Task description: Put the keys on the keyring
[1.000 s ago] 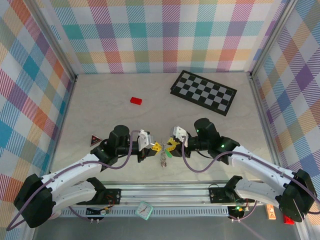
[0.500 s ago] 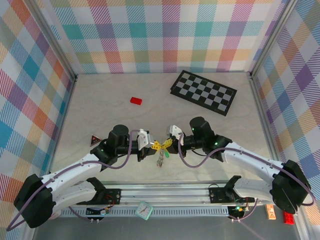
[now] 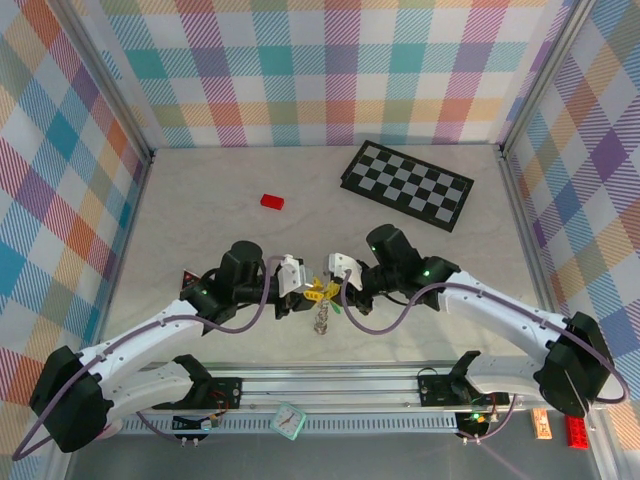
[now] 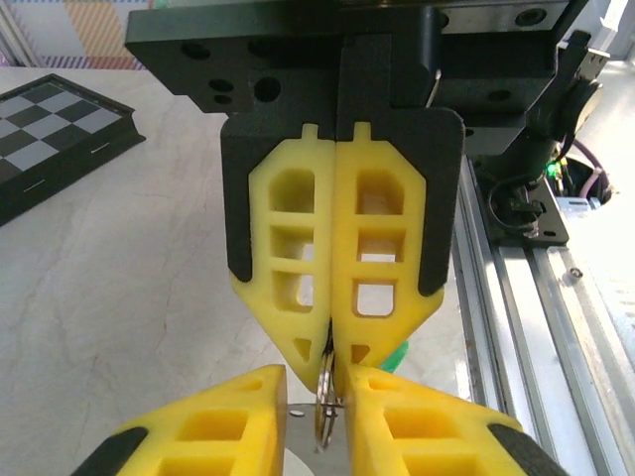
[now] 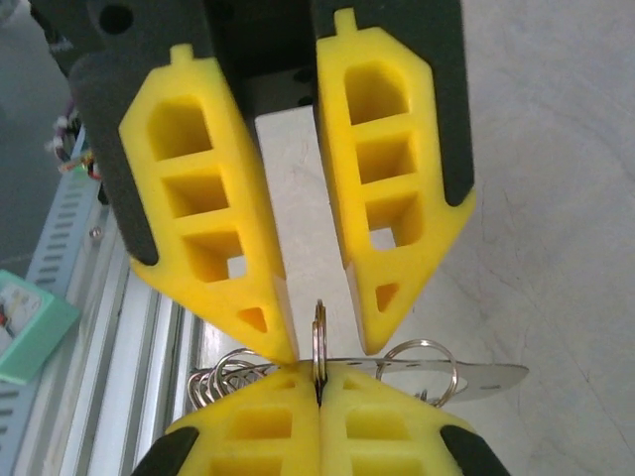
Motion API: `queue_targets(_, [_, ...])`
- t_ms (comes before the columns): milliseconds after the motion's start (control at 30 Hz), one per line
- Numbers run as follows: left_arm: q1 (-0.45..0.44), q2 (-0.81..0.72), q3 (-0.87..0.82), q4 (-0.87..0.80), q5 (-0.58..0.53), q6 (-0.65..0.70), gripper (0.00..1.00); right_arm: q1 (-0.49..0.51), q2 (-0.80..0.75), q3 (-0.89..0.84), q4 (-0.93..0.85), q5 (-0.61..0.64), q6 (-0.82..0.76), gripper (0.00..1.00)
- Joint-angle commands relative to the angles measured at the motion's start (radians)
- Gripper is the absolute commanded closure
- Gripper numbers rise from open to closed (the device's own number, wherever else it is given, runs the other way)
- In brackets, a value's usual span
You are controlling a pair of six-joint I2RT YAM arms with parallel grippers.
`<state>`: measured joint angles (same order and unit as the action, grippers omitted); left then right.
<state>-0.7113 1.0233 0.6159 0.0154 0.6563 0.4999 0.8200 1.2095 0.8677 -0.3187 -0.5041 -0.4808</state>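
The bench (image 3: pixel 200 230) carries a checkerboard (image 3: pixel 407 186) at its far right. Well apart from the checkerboard, nearer the arm bases and to its left, the two tools meet tip to tip above the bench. The right tool (image 5: pixel 318 392) has its fingers pressed together, clamped on the thin edge of the keyring (image 5: pixel 318 332), which stands upright out of the tips. The left tool (image 4: pixel 317 373) has its fingers apart, one on each side of that same ring; whether either finger touches it I cannot tell. A red block (image 3: pixel 272 201) lies to the left of the checkerboard, well apart from it. Small rings (image 5: pixel 422 365) and a flat metal tab (image 5: pixel 488 377) hang beside the right tool's tips. A green key (image 4: pixel 397 354) shows just under the meeting tips.
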Motion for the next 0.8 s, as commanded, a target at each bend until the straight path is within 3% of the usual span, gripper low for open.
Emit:
queue_targets(0, [-0.004, 0.026, 0.053, -0.109, 0.006, 0.091, 0.88, 0.028, 0.024, 0.072, -0.137, 0.008, -0.107, 1.0])
queue_targets(100, [-0.004, 0.036, 0.071, -0.142, 0.01, 0.118, 1.0, 0.031, 0.017, 0.087, -0.124, -0.007, -0.102, 1.0])
queue_targets(200, [-0.004, 0.029, 0.067, -0.144, 0.009, 0.123, 1.0, 0.023, -0.02, 0.063, -0.069, -0.024, -0.061, 0.97])
queue_targets(300, [-0.004, 0.003, 0.036, -0.091, 0.003, 0.09, 1.0, -0.008, -0.067, 0.001, 0.013, -0.052, 0.009, 0.77])
queue_targets(367, [-0.004, -0.019, -0.002, -0.014, 0.004, 0.035, 1.0, -0.034, -0.091, -0.057, 0.089, -0.063, 0.064, 0.71])
queue_targets(567, [-0.004, -0.068, -0.114, 0.236, -0.008, -0.125, 1.0, -0.045, -0.105, -0.198, 0.325, -0.065, 0.211, 0.66])
queue_targets(767, [-0.004, -0.078, -0.131, 0.262, 0.018, -0.145, 1.0, -0.045, -0.102, -0.247, 0.439, -0.085, 0.26, 0.66])
